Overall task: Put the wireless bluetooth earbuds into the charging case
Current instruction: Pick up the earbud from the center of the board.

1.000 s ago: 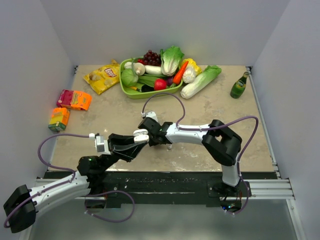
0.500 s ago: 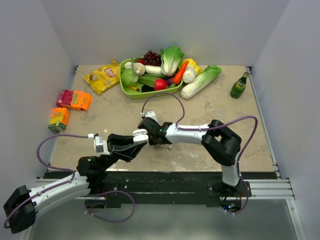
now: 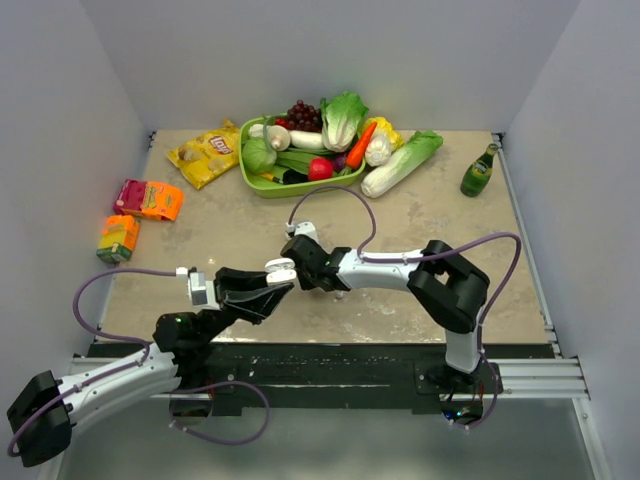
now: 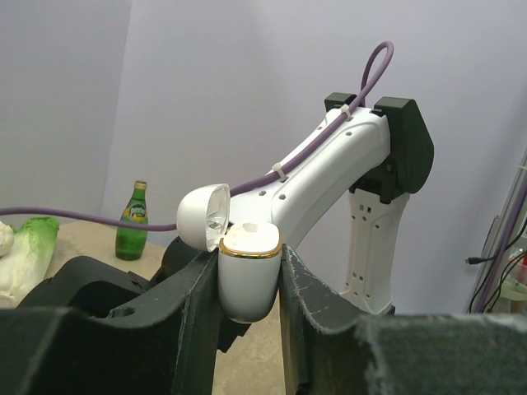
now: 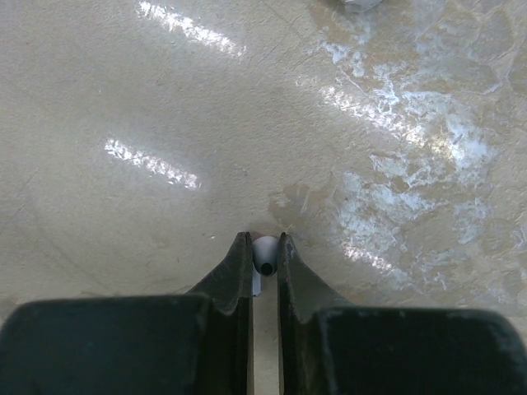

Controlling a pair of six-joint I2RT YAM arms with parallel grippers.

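earbud pinched on table, case held open

left gripper [image 3: 272, 286] is clamped on the case [image 4: 247, 284], one finger on each flank. it holds the case upright above the table [image 3: 230, 220], with the lid [image 4: 202, 216] swung back and the gold-rimmed mouth facing up. whether anything sits inside the case cannot be told.

right gripper [image 5: 262, 247] is down at the table just beside the case, to its right and a little beyond it in the top view. its fingers [image 5: 235, 271] stand nearly together and press on both sides of one earbud [image 5: 265, 252], a small white bud with a dark spot that rests on the table. in the top view the bud is hidden under the wrist.

well beyond the case stands a green tray [image 3: 270, 188] of vegetables. a bottle [image 3: 478, 172] is far off to the case's right, and a chip bag [image 3: 205, 152] and cartons [image 3: 148, 200] are far to its left.
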